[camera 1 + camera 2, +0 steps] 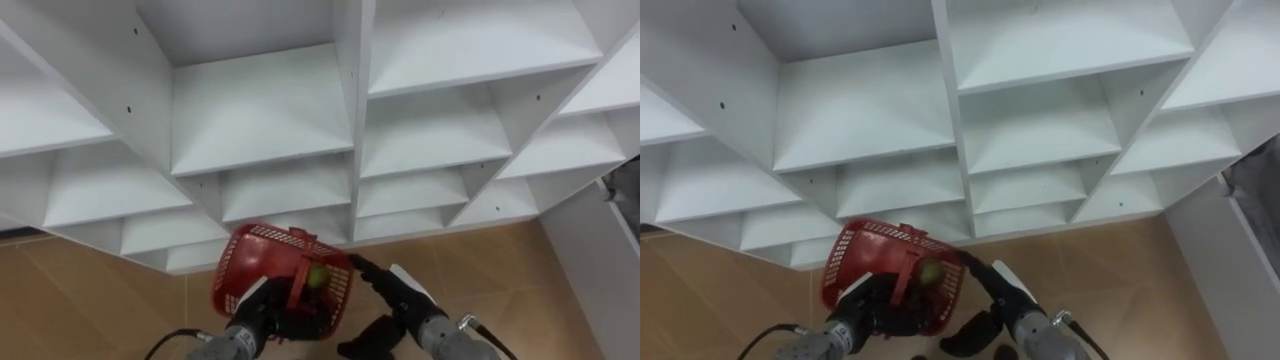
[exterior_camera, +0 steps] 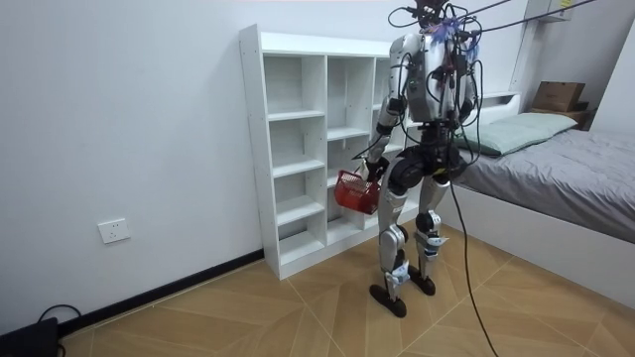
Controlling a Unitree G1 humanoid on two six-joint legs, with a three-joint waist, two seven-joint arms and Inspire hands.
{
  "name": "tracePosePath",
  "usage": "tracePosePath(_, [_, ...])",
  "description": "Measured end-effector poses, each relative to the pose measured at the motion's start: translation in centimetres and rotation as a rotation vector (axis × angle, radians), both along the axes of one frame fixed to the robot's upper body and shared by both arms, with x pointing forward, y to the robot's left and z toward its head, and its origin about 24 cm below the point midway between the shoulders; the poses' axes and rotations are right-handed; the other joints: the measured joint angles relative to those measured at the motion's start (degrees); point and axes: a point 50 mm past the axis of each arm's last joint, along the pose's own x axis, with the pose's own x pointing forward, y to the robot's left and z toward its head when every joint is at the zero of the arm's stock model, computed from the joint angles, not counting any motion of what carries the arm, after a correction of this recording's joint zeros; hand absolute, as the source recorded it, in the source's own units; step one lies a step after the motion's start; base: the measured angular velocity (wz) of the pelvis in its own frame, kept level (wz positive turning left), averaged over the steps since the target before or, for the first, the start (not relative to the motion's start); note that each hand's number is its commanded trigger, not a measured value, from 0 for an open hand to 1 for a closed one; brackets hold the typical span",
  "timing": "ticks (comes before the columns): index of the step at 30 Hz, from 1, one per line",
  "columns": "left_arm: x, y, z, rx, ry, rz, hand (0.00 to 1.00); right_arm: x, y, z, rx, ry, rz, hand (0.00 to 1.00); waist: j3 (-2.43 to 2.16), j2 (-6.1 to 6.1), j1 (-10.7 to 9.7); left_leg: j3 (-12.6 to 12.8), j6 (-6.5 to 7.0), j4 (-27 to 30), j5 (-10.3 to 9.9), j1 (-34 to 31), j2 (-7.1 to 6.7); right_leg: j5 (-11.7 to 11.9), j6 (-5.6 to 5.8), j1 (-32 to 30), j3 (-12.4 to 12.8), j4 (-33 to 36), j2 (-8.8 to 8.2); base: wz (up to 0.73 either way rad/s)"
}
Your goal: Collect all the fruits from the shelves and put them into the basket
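Fruit half hidden in red basket gripped by left hand; right hand outstretched, fingers straight.

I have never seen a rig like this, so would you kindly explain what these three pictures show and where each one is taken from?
This is a humanoid robot that stands on two legs and has two arms ending in hands. The room view comes from a camera standing a few metres off. It shows the robot facing a white shelf unit, with a bed at the room view's right. The two eye views come from a stereo camera on the robot's head, so both look down at the same scene. There its left hand is curled round a red basket, and a yellow-green fruit lies inside. Its right hand is open, with straight fingers reaching towards the basket.
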Motion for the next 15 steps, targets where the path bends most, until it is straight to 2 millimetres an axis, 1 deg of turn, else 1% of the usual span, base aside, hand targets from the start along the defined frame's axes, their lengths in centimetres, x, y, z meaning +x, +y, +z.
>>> tracePosePath(3, [-0.4, 0.9, -0.3, 0.012, 0.015, 0.032, 1.00, -0.4, -0.6, -0.2, 0.000, 0.013, -0.027, 0.00, -0.07, -0.31, -0.04, 0.13, -0.06, -1.07, -0.04, 1.89, -0.06, 0.00, 0.02, 1.57, 0.31, -0.77, 0.46, -0.07])
tracePosePath(5, [-0.8, 1.4, -0.6, 0.023, 0.034, 0.052, 1.00, -0.9, -0.9, -0.4, -0.002, 0.027, -0.041, 0.00, -0.19, -0.56, -0.09, 0.19, -0.09, -1.91, -0.02, 3.55, -0.08, -0.03, 0.09, 2.98, 0.34, -1.37, 0.56, -0.04])
tracePosePath(6, [-0.9, 1.7, -0.8, 0.035, 0.043, 0.068, 1.00, -1.2, -1.1, -0.6, -0.003, 0.038, -0.050, 0.00, -0.34, -0.80, -0.07, 0.18, -0.12, -2.08, -0.04, 4.36, -0.02, -0.02, 0.10, 3.92, 0.32, -2.12, 0.68, 0.00])
tracePosePath(8, [-1.4, 2.1, -1.1, 0.072, 0.058, 0.060, 1.00, -1.9, -1.6, -1.0, -0.009, 0.062, -0.066, 0.00, -0.45, -1.01, 0.01, 0.16, -0.28, -3.29, -0.15, 6.53, 0.08, 0.06, 0.23, 6.08, 0.29, -3.50, 0.99, 0.00])
tracePosePath(9, [-2.0, 2.4, -1.3, 0.092, 0.069, 0.054, 1.00, -2.6, -2.0, -1.3, -0.019, 0.079, -0.072, 0.00, -0.63, -1.10, 0.02, 0.17, -0.33, -4.11, -0.18, 8.02, 0.10, 0.12, 0.33, 7.62, 0.21, -4.44, 1.13, 0.00])
tracePosePath(10, [-2.5, 2.6, -1.5, 0.107, 0.079, 0.046, 1.00, -3.3, -2.5, -1.5, -0.027, 0.097, -0.085, 0.00, -0.94, -1.30, 0.00, 0.20, -0.38, -4.76, -0.21, 9.17, 0.09, 0.10, 0.42, 8.88, 0.20, -5.04, 1.23, 0.00])
tracePosePath(11, [-2.7, 2.7, -1.6, 0.112, 0.084, 0.045, 1.00, -3.6, -2.7, -1.6, -0.029, 0.105, -0.093, 0.00, -1.05, -1.45, 0.00, 0.21, -0.40, -5.04, -0.23, 9.65, 0.09, 0.08, 0.46, 9.23, 0.25, -5.19, 1.28, 0.00])
tracePosePath(13, [-3.7, 3.2, -2.0, 0.135, 0.105, 0.072, 1.00, -4.6, -3.2, -2.0, -0.027, 0.132, -0.124, 0.00, -1.41, -2.02, -0.19, 0.23, -0.49, -5.69, -0.28, 11.41, 0.14, 0.04, 0.51, 11.19, 0.32, -5.99, 1.48, 0.00])
tracePosePath(15, [-4.6, 3.6, -2.2, 0.142, 0.124, 0.096, 1.00, -5.4, -3.8, -2.2, -0.023, 0.155, -0.167, 0.00, -1.42, -2.12, -0.30, 0.20, -0.57, -5.88, -0.34, 13.23, 0.13, -0.01, 0.59, 13.20, 0.32, -6.92, 1.49, 0.00])
